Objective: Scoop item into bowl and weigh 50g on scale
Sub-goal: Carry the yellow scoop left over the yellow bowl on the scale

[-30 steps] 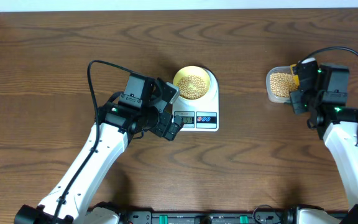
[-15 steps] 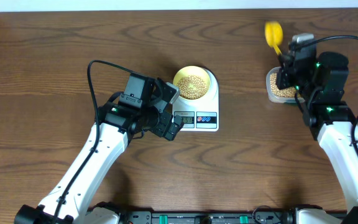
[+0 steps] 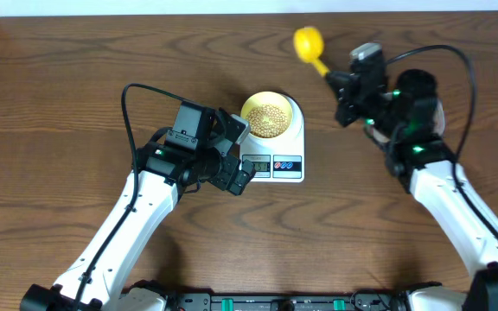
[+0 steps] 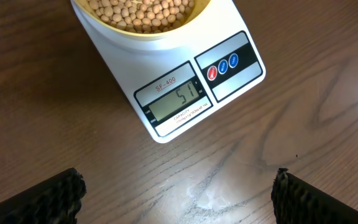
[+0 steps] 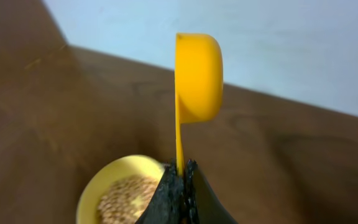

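The white scale [image 3: 294,138] stands mid-table with the pale yellow bowl [image 3: 248,107] on it, holding tan beans [image 3: 269,119]. In the left wrist view the scale [image 4: 235,81] has its display lit, and the bowl [image 4: 104,28] with beans [image 4: 145,9] is at the top edge. My left gripper [image 3: 239,155] is open, its fingers [image 4: 45,199] wide apart over bare wood just in front of the scale. My right gripper [image 3: 335,82] is shut on the handle of a bright yellow scoop [image 3: 308,41], held in the air to the right of the bowl. The scoop [image 5: 197,74] is up beyond the bowl [image 5: 98,186], not yet over it; no beans show in it.
A clear tub [image 3: 440,111] is mostly hidden under my right arm at the right. A black cable [image 3: 126,112] loops off my left arm. The table's far edge meets a white wall.
My right arm has lifted the scoop out of the tub and swung it left toward the scale. The left arm and the scale have not moved.
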Tool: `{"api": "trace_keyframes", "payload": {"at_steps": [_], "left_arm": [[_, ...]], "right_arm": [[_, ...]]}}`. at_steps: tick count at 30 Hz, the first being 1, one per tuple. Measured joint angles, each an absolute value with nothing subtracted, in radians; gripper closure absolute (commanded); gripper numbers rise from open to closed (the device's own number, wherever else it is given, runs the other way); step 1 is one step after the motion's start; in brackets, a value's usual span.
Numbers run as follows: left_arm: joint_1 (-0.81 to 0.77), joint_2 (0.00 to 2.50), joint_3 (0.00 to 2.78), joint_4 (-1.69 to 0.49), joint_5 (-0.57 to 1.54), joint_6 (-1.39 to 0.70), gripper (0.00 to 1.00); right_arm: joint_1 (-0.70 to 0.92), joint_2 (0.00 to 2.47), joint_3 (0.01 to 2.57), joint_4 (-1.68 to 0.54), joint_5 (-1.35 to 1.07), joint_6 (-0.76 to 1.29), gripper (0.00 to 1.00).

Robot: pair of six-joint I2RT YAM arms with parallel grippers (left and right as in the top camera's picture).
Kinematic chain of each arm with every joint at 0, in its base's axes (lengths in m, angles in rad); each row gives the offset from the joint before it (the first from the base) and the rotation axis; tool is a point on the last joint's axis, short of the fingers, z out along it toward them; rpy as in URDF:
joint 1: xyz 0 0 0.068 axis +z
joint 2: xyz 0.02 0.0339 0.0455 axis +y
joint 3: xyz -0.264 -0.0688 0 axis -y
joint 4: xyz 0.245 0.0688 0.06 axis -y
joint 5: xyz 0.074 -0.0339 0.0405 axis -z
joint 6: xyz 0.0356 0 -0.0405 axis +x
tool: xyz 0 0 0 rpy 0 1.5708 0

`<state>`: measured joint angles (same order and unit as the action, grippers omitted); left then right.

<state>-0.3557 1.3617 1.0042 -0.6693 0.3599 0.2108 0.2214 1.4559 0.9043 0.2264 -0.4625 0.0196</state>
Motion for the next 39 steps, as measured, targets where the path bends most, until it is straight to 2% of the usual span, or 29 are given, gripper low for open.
{"api": "trace_keyframes", "payload": {"at_steps": [7,16,27,39], "left_arm": [[-0.356,1.362,1.004,-0.669,0.36,0.211,0.02],[-0.356,1.362,1.004,-0.669,0.36,0.211,0.02],[-0.356,1.362,1.004,-0.669,0.36,0.211,0.02],[-0.356,1.362,1.004,-0.669,0.36,0.211,0.02]], "right_arm": [[0.344,1.512,0.904,0.194,-0.465,0.016,0.99],[0.439,1.574,0.904,0.116,-0.416,-0.101,0.99],[0.463,1.615,0.904,0.108,-0.301,-0.244,0.99],[0.463,1.615,0.904,0.038,-0.239,-0.3,0.99]]}}
